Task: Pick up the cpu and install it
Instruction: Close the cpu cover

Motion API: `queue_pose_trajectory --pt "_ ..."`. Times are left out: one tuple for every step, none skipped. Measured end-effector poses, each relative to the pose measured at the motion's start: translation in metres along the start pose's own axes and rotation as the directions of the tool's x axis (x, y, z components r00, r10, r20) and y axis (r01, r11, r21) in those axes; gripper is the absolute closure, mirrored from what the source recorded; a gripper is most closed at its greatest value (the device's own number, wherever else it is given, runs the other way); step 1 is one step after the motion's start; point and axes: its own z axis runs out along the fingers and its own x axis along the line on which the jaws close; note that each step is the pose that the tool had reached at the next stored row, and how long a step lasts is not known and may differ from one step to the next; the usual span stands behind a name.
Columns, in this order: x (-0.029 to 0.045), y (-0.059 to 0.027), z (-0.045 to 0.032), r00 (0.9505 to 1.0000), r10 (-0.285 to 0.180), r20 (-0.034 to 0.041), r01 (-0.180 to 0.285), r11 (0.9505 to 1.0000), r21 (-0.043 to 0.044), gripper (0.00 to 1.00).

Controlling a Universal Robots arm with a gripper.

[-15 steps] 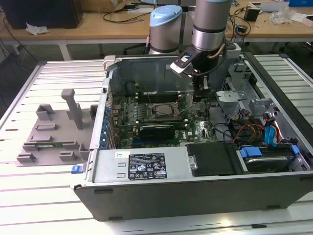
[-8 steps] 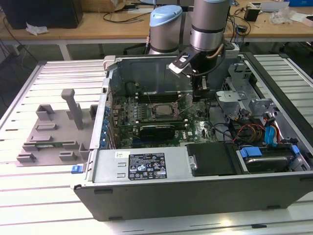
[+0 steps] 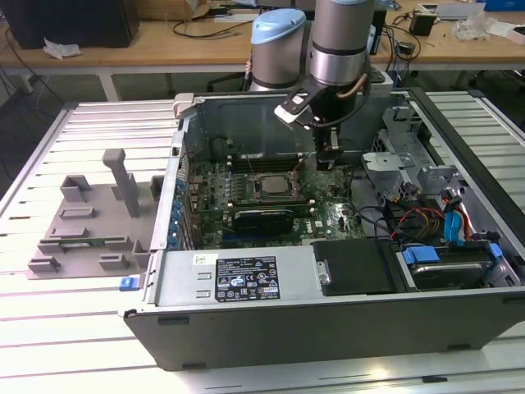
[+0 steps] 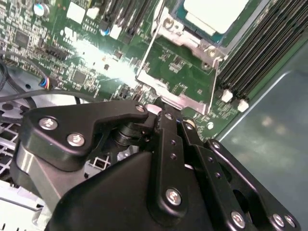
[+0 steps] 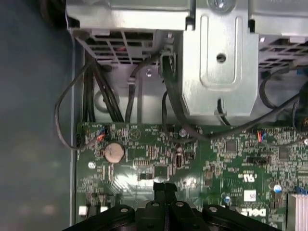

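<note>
Hand (image 4: 174,115) fingers pressed together, nothing clamped, tips low over motherboard (image 5: 202,159), just beside near edge of socket frame (image 4: 180,96). Cpu (image 4: 211,14) sits flat inside socket frame, just past that edge. Exterior view: cpu toward view's left of hand.

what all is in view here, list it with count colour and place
computer case: one, grey, open on the slatted table
motherboard: one, green, inside the case
cpu: one, silver top, within the metal socket frame
coin cell: one, silver, on the motherboard
tray blocks: one grey set, on the table, exterior view's left of the case
cables: several, black, by the metal drive cage
arm: one, grey and pale blue, over the case
pincer: one, black, shut, just above the motherboard
</note>
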Motion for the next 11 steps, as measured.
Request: queue_pose_trajectory --pt "0.0004 -0.0035 -0.0001 1.0 0.0 0.0 0.0 1.0 -0.0001 0.89" --pt "0.0006 -0.0066 -0.0002 1.0 0.0 0.0002 0.0 1.0 -0.0001 0.89" --pt "0.0011 -0.0124 -0.0002 1.0 0.0 0.0002 0.0 1.0 -0.0001 0.89" --pt "0.0015 -0.0186 -0.0004 1.0 0.0 0.0002 0.0 1.0 -0.0002 0.89" --pt "0.0019 -0.0251 -0.0005 1.0 0.0 0.0003 0.0 1.0 -0.0002 0.89" --pt "0.0022 -0.0307 -0.0005 1.0 0.0 0.0002 0.0 1.0 -0.0003 0.89" --pt "0.0024 -0.0342 -0.0006 1.0 0.0 0.0002 0.0 1.0 -0.0004 0.89" --pt "0.0028 -0.041 -0.0007 1.0 0.0 0.0003 0.0 1.0 -0.0004 0.89" --pt "0.0031 -0.0489 -0.0009 1.0 0.0 0.0003 0.0 1.0 -0.0005 0.89" --pt "0.0033 -0.0527 -0.0009 1.0 0.0 0.0002 0.0 1.0 -0.0005 0.89" --pt "0.0034 -0.0553 -0.0009 1.0 0.0 0.0002 0.0 1.0 -0.0005 0.89"
